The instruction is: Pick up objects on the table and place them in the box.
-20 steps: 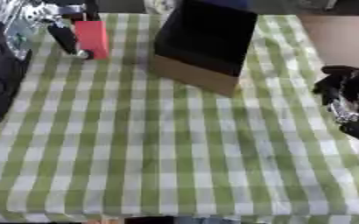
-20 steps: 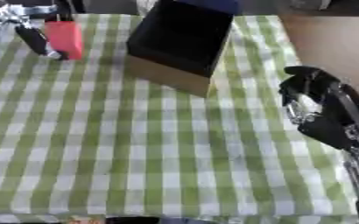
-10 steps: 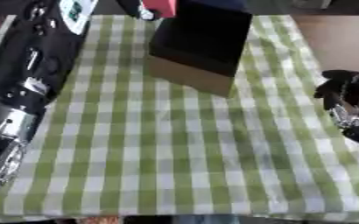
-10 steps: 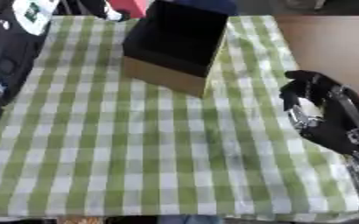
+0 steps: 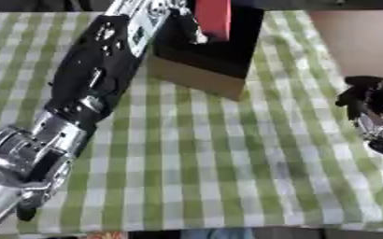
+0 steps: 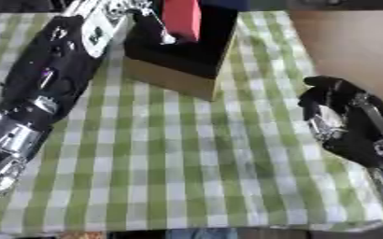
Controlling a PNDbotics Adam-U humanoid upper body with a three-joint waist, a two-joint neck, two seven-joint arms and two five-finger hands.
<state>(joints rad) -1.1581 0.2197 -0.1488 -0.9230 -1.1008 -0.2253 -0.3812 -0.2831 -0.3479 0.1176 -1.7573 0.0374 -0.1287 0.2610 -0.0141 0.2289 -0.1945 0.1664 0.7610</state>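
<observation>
My left arm reaches from the lower left up to the far side of the table. Its left hand [image 5: 177, 14] is shut on a red block [image 5: 214, 17], held upright over the open top of the box [image 5: 201, 78], a cardboard box with a dark inside. The block's lower end is level with the box's opening; I cannot tell whether it touches anything inside. My right hand [image 6: 335, 119] hovers above the right edge of the table, fingers curled and holding nothing.
A green and white checked cloth [image 5: 227, 158] covers the table. Bare brown table surface [image 6: 350, 42] shows to the right of the cloth. The left forearm [image 5: 88, 88] lies across the cloth's left part.
The left hand has carried the red block from the far left of the table rightward to above the box. The arm now stretches further across the cloth. The right hand has stayed put.
</observation>
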